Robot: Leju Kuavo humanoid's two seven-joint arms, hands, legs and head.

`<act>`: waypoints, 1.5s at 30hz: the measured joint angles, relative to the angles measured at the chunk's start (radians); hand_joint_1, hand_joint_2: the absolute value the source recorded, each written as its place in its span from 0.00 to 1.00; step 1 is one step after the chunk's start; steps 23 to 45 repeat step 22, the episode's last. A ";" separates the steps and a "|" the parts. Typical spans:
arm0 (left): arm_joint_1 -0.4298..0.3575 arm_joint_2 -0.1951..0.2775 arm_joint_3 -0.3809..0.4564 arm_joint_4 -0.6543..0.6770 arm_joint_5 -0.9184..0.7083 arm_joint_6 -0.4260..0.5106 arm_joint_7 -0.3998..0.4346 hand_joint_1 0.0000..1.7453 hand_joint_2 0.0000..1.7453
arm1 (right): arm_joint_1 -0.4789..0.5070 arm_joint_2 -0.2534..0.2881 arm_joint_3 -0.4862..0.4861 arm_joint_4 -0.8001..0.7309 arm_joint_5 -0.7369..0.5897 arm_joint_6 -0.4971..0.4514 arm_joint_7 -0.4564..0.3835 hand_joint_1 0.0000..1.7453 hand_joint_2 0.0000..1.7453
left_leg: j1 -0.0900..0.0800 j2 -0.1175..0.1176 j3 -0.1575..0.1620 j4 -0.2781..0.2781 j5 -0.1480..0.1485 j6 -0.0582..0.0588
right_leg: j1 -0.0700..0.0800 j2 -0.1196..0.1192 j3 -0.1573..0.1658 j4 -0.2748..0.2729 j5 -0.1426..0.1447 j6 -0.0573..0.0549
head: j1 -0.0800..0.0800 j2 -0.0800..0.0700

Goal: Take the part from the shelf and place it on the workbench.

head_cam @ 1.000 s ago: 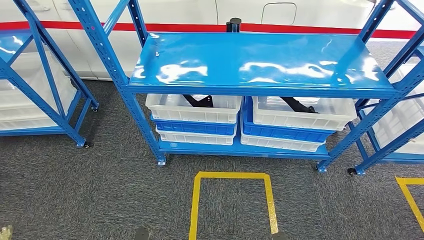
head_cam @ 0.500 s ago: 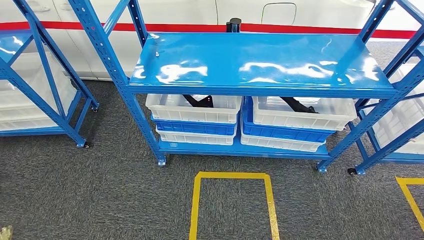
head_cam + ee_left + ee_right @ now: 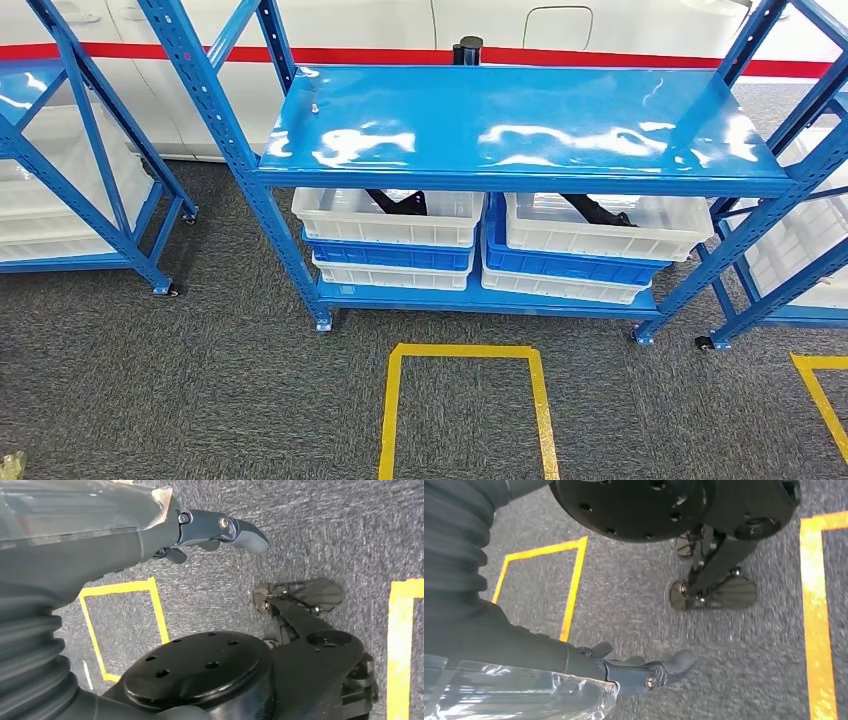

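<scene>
A blue metal shelf [image 3: 520,120] stands ahead in the head view, its top board bare and glossy. On its low board two white bins [image 3: 385,225] [image 3: 600,235] sit on stacked blue and white bins. A black part [image 3: 398,203] lies in the left white bin and another black part [image 3: 598,210] in the right one, both partly hidden under the top board. My left hand [image 3: 210,527] hangs over the grey carpet with its fingers apart and nothing in it. My right hand [image 3: 634,672] hangs the same way, also holding nothing.
A yellow taped square [image 3: 465,410] marks the carpet in front of the shelf. Similar blue shelves with white bins stand at the left [image 3: 80,180] and right [image 3: 790,250]. A white vehicle stands behind a red barrier belt.
Two small dark shapes at the bottom edge of the head view have slipped out of the picture. The shelf, bins and parts have not moved.
</scene>
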 joint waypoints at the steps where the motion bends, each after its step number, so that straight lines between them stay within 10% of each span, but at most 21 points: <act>1: 0.003 0.001 0.004 -0.002 -0.002 -0.004 0.002 0.00 0.25 | 0.002 -0.001 0.002 -0.002 -0.005 0.005 0.001 0.00 0.50 | 0.000 0.000 0.000 0.000 0.000 0.000 | 0.000 0.000 0.000 0.000 0.000 0.000 | 0.000 0.000; 2: 0.006 0.002 0.007 -0.003 -0.003 -0.007 0.004 0.00 0.00 | 0.004 -0.001 0.003 -0.004 -0.008 0.008 0.002 0.00 0.25 | 0.000 0.000 0.000 0.000 0.000 0.000 | 0.000 0.000 0.000 0.000 0.000 0.000 | 0.000 0.000; 3: 0.010 0.003 0.010 -0.004 -0.004 -0.008 0.005 0.00 0.00 | 0.005 -0.002 0.003 -0.005 -0.009 0.009 0.002 0.00 0.00 | 0.000 0.000 0.000 0.000 0.000 0.000 | 0.000 0.000 0.000 0.000 0.000 0.000 | 0.000 0.000; 4: 0.014 0.003 0.012 -0.005 -0.005 -0.008 0.006 0.00 0.00 | 0.005 -0.002 0.004 -0.006 -0.009 0.010 0.002 0.00 0.00 | 0.000 0.000 0.000 0.000 0.000 0.000 | 0.000 0.000 -0.001 0.000 0.000 0.000 | 0.000 0.000; 8: 0.031 0.005 0.013 -0.008 -0.009 -0.010 0.009 0.00 0.00 | 0.006 -0.003 0.004 -0.009 -0.009 0.011 0.002 0.00 1.00 | 0.000 0.000 0.002 0.000 -0.001 0.001 | 0.000 0.000 -0.004 0.000 0.000 0.000 | 0.000 0.000; 9: 0.035 0.006 0.014 -0.008 -0.009 -0.010 0.010 0.00 0.00 | 0.006 -0.003 0.004 -0.010 -0.009 0.011 0.002 0.00 1.00 | 0.000 0.000 0.002 0.000 -0.002 0.001 | 0.000 0.000 -0.005 0.000 -0.001 0.000 | 0.000 0.000; 13: 0.048 0.008 0.015 -0.009 -0.010 -0.010 0.012 0.00 1.00 | 0.006 -0.003 0.005 -0.012 -0.009 0.011 0.002 0.00 1.00 | 0.000 0.000 0.003 0.000 -0.003 0.000 | 0.000 0.000 -0.006 0.000 -0.001 -0.001 | 0.000 0.000; 45: 0.051 0.010 0.017 -0.009 -0.010 -0.010 0.012 0.00 1.00 | 0.009 -0.004 0.005 -0.014 -0.009 0.011 0.002 0.00 1.00 | 0.000 0.000 0.003 0.000 -0.003 0.000 | 0.000 0.000 -0.006 0.000 -0.001 -0.001 | 0.000 0.000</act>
